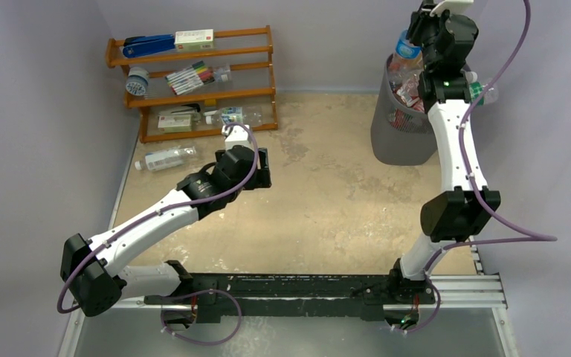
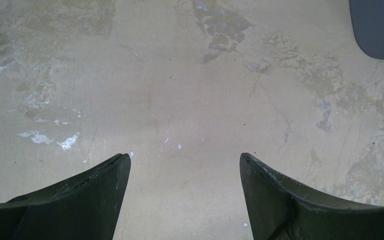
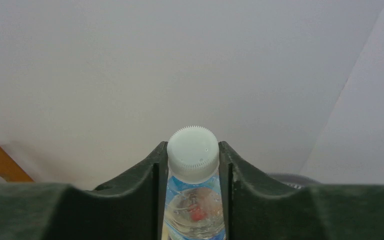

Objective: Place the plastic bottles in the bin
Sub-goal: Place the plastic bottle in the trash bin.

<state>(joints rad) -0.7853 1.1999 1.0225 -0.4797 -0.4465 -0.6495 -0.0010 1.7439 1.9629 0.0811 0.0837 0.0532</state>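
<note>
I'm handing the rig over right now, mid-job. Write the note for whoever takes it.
Left gripper: open, empty, over bare table.
Right gripper: opening around a white-capped bottle, above the bin.
Done: binned bottles show inside.
Left: release this one, then fetch the clear bottle lying by the rack and the shelf bottle on its bottom tier.

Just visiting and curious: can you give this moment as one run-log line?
right end effector: opening around bottle, by bin rim | left end effector: open, empty, over table
</note>
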